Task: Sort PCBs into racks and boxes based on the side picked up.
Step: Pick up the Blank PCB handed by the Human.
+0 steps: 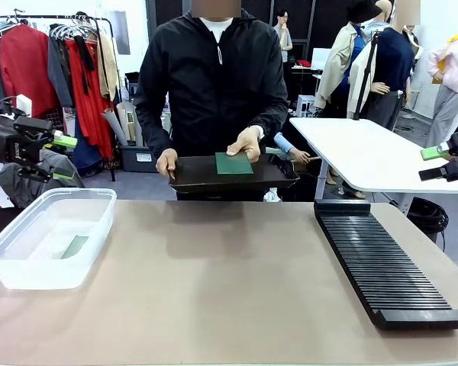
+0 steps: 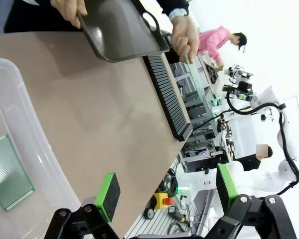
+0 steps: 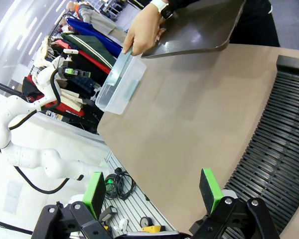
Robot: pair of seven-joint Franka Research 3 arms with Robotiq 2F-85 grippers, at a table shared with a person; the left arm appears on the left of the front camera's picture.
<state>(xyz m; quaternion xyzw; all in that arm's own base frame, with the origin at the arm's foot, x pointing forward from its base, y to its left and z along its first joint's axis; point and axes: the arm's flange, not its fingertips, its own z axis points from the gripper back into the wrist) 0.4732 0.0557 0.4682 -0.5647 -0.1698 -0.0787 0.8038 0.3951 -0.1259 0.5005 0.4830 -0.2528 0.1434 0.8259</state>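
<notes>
Over the brown table, the left gripper is hanging open and empty at far left beyond the clear box holding one PCB, the person is offering a second PCB by hand in front of a black tray at the far centre, and past the rack the right gripper is hovering open, so reaching for that PCB seems next.

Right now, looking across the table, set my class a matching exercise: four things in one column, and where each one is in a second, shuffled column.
Things
1. clear tub
2. slotted rack
3. black tray
4. PCB by the tray

Places
A. held by the person's hand at the table's far edge
B. on the table, robot's right
C. gripped by the person's other hand
D. on the table, robot's left

Pairs: 1-D, 2-B, 3-A, 4-C
</notes>
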